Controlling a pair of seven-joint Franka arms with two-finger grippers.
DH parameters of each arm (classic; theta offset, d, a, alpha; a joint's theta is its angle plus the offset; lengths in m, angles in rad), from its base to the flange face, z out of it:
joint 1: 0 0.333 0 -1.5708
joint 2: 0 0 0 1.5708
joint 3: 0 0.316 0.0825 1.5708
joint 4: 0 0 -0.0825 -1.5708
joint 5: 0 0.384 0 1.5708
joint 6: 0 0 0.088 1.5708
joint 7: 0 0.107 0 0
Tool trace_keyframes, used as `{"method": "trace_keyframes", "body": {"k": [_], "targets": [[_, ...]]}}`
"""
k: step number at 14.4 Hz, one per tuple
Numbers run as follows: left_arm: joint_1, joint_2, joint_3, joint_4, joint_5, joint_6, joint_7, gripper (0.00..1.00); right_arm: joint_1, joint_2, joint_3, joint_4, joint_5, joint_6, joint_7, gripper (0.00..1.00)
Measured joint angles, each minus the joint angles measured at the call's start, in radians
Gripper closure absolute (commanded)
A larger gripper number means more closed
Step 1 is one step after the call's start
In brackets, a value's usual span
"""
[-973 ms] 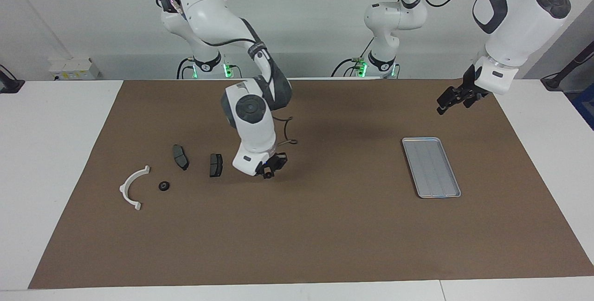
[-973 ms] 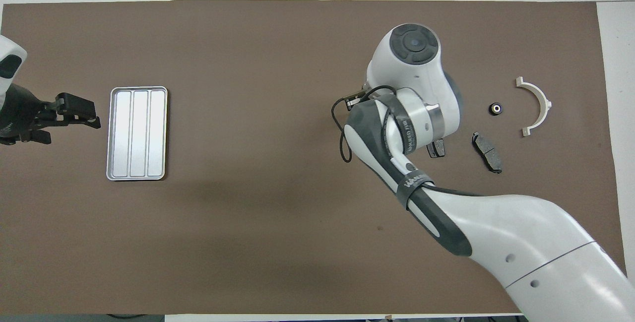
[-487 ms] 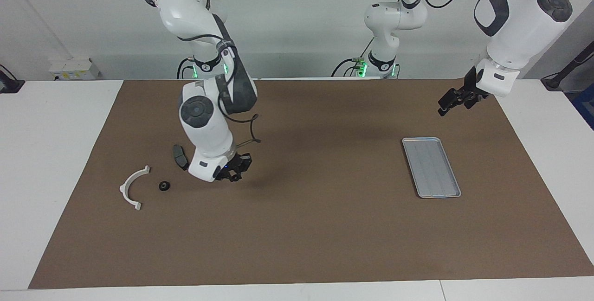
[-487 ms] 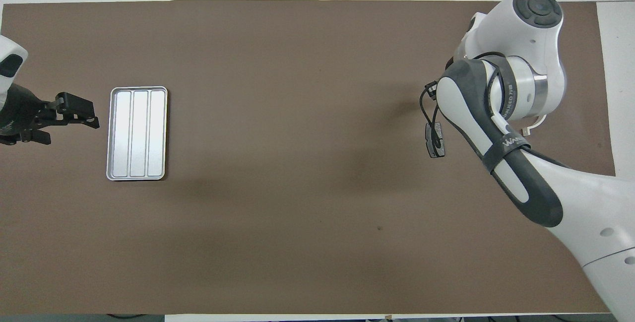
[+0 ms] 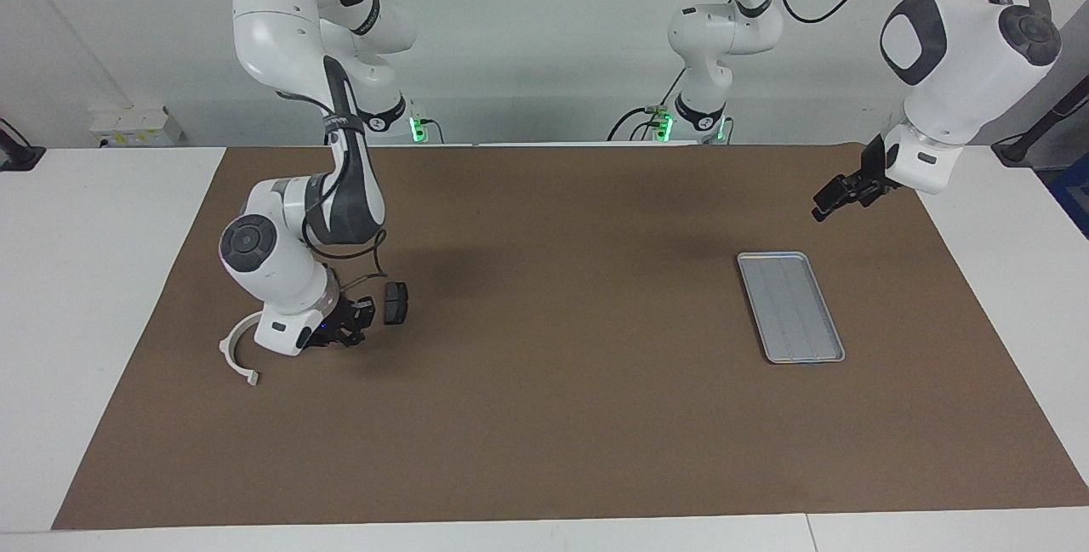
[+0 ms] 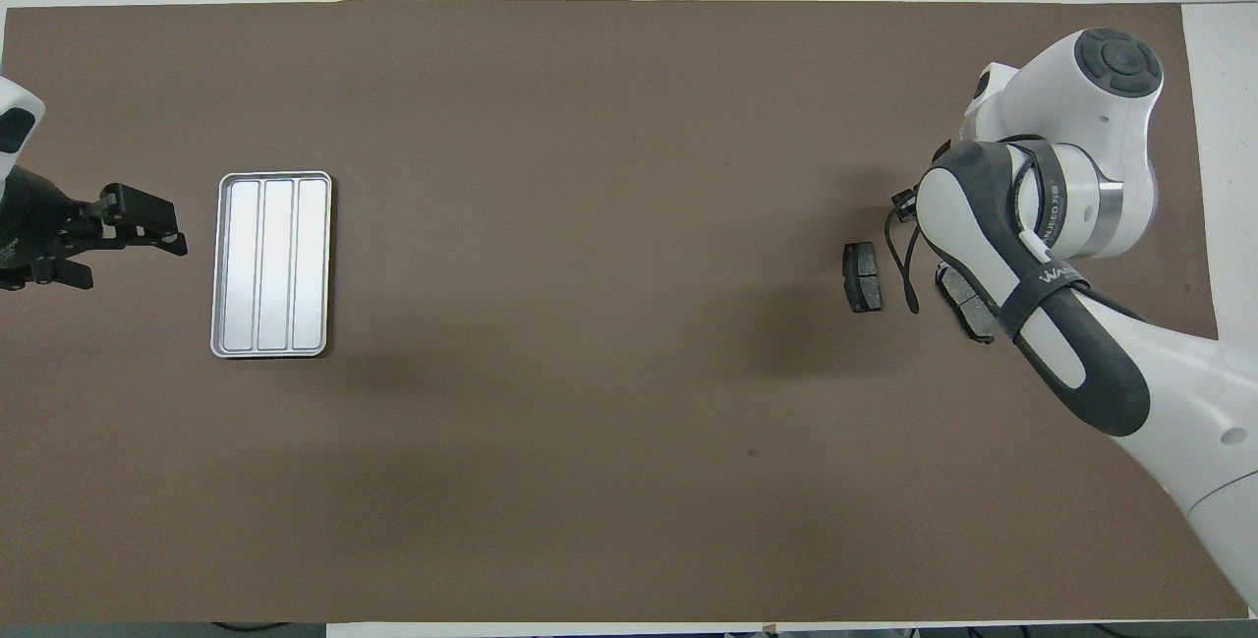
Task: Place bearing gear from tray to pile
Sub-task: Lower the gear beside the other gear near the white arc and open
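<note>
Tray: I see it bare.
Right gripper: closed, low over pile; gear unseen, release pending.
Left gripper: wide, waiting, tray's 1 o'clock.

The bench lay bare between the tray at three o'clock and brake pad at nine o'clock.

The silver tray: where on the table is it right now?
The tray lies flat on the brown mat toward the left arm's end of the table, apart from the parts at the right arm's end; the left gripper hangs nearby.
</note>
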Motion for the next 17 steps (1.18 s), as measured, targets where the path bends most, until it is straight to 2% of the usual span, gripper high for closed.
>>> {"method": "trace_keyframes", "body": {"k": [4, 10, 11, 14, 17], "targets": [[0.0, 0.0, -0.005, 0.0, 0.0, 0.0, 0.0, 0.0, -0.011, -0.022, 0.0, -0.065, 0.0, 0.035, -0.022, 1.0], [0.0, 0.0, -0.005, 0.0, 0.0, 0.0, 0.0, 0.0, -0.035, -0.025, 0.001, -0.074, 0.0, 0.037, -0.061, 1.0], [0.0, 0.0, -0.005, 0.0, 0.0, 0.0, 0.0, 0.0, -0.035, -0.025, 0.001, -0.076, 0.0, 0.038, -0.061, 0.92], [0.0, 0.0, -0.005, 0.0, 0.0, 0.0, 0.0, 0.0, -0.035, -0.035, 0.001, -0.096, 0.0, 0.064, -0.061, 0.37], [0.0, 0.0, -0.005, 0.0, 0.0, 0.0, 0.0, 0.0, -0.035, -0.038, 0.005, -0.112, 0.0, 0.085, -0.058, 0.16]]}}
